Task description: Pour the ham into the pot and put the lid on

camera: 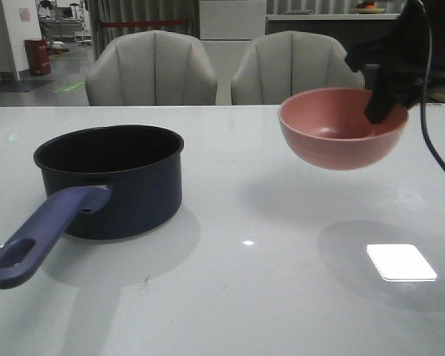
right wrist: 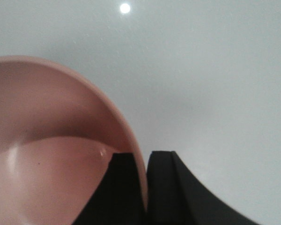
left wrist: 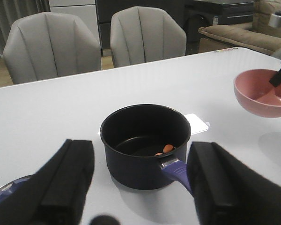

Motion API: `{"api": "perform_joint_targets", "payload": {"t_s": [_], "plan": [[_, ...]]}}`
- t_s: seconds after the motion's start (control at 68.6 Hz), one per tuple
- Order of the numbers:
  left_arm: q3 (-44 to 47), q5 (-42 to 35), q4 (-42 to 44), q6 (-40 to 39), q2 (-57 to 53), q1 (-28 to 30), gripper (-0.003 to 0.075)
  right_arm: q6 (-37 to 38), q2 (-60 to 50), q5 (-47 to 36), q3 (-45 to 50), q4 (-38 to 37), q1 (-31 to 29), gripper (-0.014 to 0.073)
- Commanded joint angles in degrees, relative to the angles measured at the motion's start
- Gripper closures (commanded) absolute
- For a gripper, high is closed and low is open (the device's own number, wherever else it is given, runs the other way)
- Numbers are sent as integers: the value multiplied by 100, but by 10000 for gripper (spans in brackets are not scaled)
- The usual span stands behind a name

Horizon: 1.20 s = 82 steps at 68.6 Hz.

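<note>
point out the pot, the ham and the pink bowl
pot (camera: 133, 194), front view, on its dark outer wall
ham (left wrist: 167, 148), left wrist view, on an orange bit inside the pot
pink bowl (camera: 330, 152), front view, on its outer wall under the rim

No readable text, labels, brands or numbers anywhere (background signage too blurred to read).

The lid (left wrist: 2, 197) shows only as a sliver, hidden behind the left claw (left wrist: 140, 187).
</note>
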Motion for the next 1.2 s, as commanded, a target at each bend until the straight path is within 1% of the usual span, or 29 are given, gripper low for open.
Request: {"api": "perform_joint_targets", "payload": {"t_s": [0.0, 0.16, 0.321, 0.408, 0.583, 0.686, 0.861, 1.021, 1.181], "plan": [[-158, -474, -72, -18, 66, -53, 264, 105, -32, 7, -156, 41, -194, 459], [-158, -474, -72, -18, 66, -53, 264, 106, 200, -134, -156, 59, -228, 459], [-158, -474, -72, -18, 66, -53, 264, 106, 365, -295, -169, 207, -228, 417], [-158, -474, -72, -18, 66, -53, 264, 106, 425, -315, -169, 216, -228, 369], [-158, -474, -72, -18, 66, -53, 264, 106, 416, -340, -175, 216, -228, 232], [-158, -474, -72, -18, 66, -53, 264, 106, 265, -340, -175, 216, -228, 203], [-158, -474, -72, -18, 66, -53, 264, 88, -474, -231, -175, 216, -228, 203], [-158, -474, -72, -18, 66, -53, 264, -97, -1617, -270, -115, 216, -219, 203], [-158, -474, -72, -18, 66, -53, 264, -109, -2812, -787, 401, 233, -141, 203]]}}
